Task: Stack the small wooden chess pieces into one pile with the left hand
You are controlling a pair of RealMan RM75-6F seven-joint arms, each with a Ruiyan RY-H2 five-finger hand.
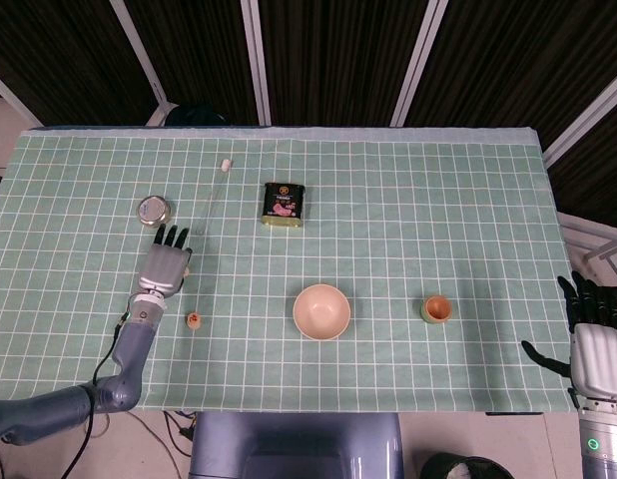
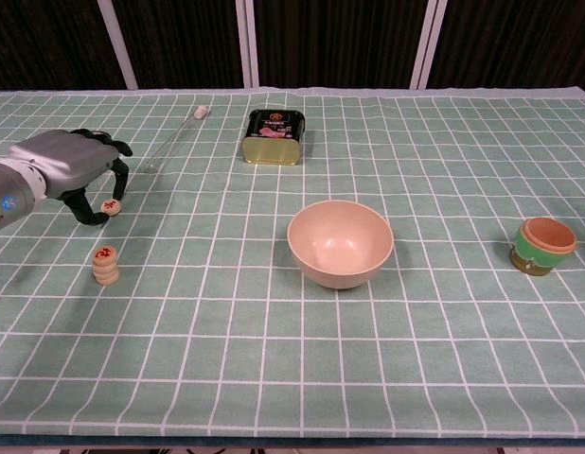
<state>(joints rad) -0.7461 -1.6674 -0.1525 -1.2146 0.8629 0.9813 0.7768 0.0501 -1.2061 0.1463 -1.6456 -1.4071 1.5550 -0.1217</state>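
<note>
From the head view, your left hand sits near the left edge of the green checked table, fingers pointing away from you, with the round tin just beyond it. The pile of chess pieces lies nearer you and slightly to the right of the hand, apart from it. This view hides what the fingers hold. Your right hand hangs off the table's right edge, fingers apart, holding nothing.

From the chest view, your left hand is curled over 1 loose chess piece, pinched between thumb and fingertips; whether it has cleared the cloth is hard to tell. The pile stands upright below it, near but not touching. The swab stick, the black and gold tin can, the bowl and the small cup are all well apart from this work.

You appear to be in the pick-and-carry step. Next, carry the piece toward you until it is centred over the pile, lower it flat, and release gently; an off-centre landing could topple the pile.
</note>
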